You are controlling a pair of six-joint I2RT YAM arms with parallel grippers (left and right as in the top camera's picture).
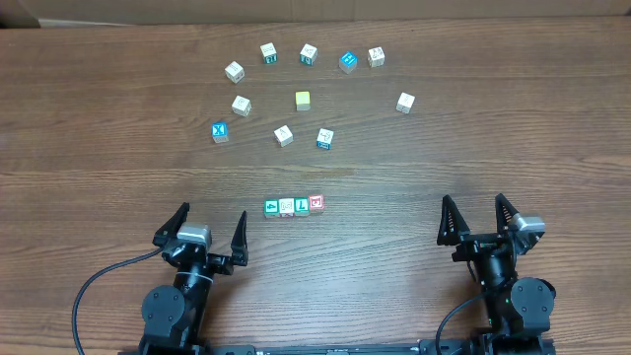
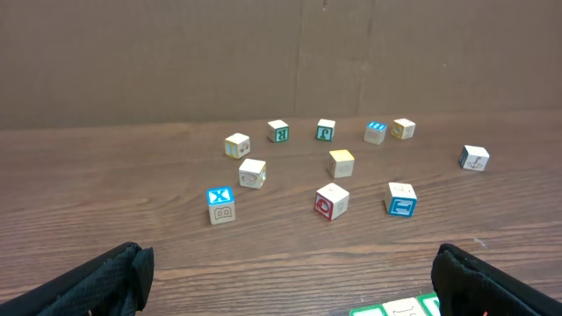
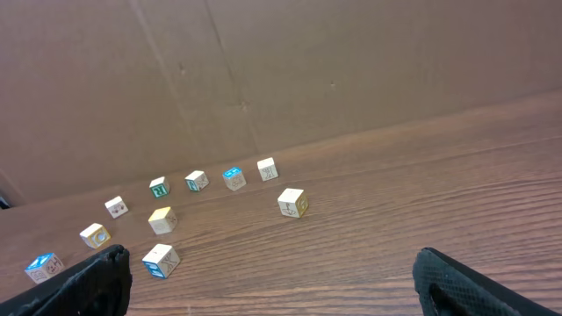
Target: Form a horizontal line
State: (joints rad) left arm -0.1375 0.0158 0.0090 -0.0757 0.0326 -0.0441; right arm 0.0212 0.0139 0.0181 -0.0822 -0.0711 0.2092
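The horizontal line (image 1: 294,205) lies at the table's centre front: four small cubes side by side and touching, from left a green one (image 1: 271,207), a white one (image 1: 286,206), a green "L" (image 1: 302,205) and a red-faced one (image 1: 316,203). My left gripper (image 1: 212,214) rests open to the left of the row, nothing between its fingers. In the left wrist view only the row's left cubes (image 2: 399,309) peek in at the bottom edge beside the right finger (image 2: 492,285). My right gripper (image 1: 473,201) stands open and empty well to the right of the row.
Several loose cubes lie scattered in an arc farther back, among them a blue "X" cube (image 1: 219,131), a plain yellow cube (image 1: 303,100) and a blue-topped cube (image 1: 347,61). A cardboard wall (image 2: 281,53) closes the far side of the table.
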